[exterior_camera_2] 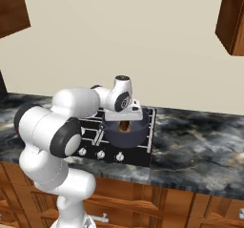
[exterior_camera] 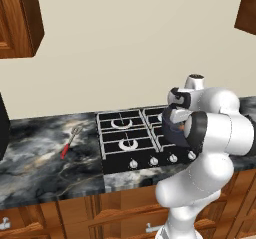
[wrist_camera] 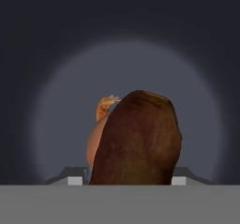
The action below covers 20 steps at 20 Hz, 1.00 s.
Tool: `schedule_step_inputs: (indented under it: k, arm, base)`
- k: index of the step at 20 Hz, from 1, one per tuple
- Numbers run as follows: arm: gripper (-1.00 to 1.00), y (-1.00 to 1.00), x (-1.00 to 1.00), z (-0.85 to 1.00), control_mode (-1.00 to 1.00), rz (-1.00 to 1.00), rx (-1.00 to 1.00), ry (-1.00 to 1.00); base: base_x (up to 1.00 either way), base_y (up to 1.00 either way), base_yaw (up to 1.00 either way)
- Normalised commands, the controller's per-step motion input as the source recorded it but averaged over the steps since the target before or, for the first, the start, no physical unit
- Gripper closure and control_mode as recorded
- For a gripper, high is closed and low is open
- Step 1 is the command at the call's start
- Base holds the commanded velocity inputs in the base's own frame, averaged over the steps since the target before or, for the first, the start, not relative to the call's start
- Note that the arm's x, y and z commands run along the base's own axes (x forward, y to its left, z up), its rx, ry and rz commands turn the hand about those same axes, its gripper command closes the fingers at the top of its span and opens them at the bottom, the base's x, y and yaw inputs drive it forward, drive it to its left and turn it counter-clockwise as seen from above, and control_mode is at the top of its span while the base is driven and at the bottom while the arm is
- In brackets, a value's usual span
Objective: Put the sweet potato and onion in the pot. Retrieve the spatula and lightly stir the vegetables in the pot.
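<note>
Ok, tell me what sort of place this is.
A kitchen, rendered rather than real. A gas stove with burner grates and front knobs sits in a dark marbled counter, with wooden cabinets on the wall above and a pot on a burner.

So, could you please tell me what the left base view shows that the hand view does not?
Left base view alone: the spatula lying on the marble counter left of the stove, with the burner grates and knobs.

Hand view alone: the sweet potato between the gripper's fingertips, with the onion behind it, above the pot's pale floor.

Both share the pot: the left base view shows a bit of its outside behind the arm, the hand view its inside.
</note>
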Motion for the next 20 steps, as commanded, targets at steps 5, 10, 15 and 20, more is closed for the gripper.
schedule_step_inputs:
  k: [5,10,15,20]
  arm:
    - [1.00,0.00,0.00,-0.21,-1.00,0.04,0.00,0.00]
    - [-1.00,0.00,0.00,0.02,-1.00,0.00,0.00,0.01]
    - [-1.00,0.00,0.00,0.59,-1.00,0.00,0.00,0.00]
    - [-1.00,0.11,-0.08,0.86,-1.00,0.00,0.00,-0.01]
  base:
    - [0.00,0.00,0.00]
    - [0.00,0.00,0.00]
    - [0.00,0.00,0.00]
    - [0.00,0.00,0.00]
